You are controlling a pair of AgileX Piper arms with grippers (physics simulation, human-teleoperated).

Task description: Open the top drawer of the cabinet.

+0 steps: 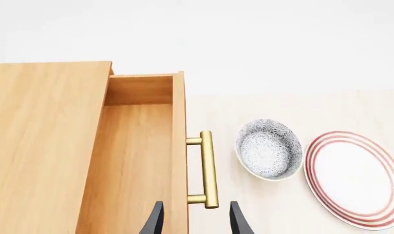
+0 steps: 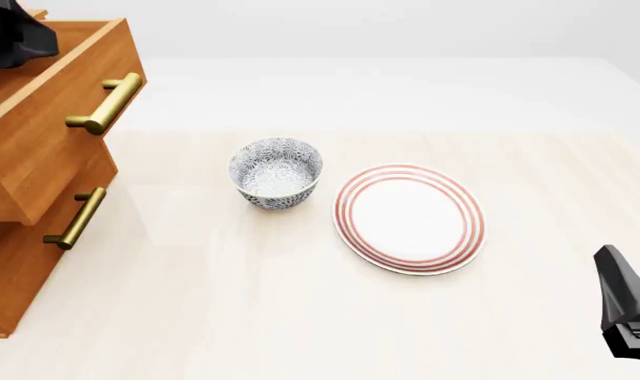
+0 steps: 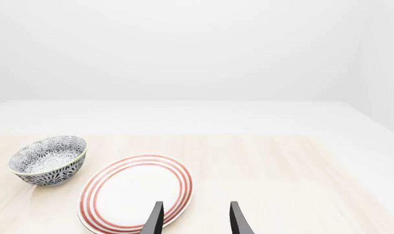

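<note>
The uppermost orange-brown wooden top drawer (image 1: 141,156) stands pulled out of the cabinet (image 2: 29,261). The left end effector (image 1: 195,219) hovers wide, gripping nothing, apparently clear of the brass bar handle (image 1: 208,169) (contact unclear). A careless retreat risks knocking it shut.

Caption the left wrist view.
Open left gripper above the pulled-out top drawer, its brass handle beside bowl and plate.

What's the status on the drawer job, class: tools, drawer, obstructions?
Left tool open, just off the brass handle. Right tool open, idle to the right of the plate. Top drawer pulled out. Nothing obstructing.
</note>
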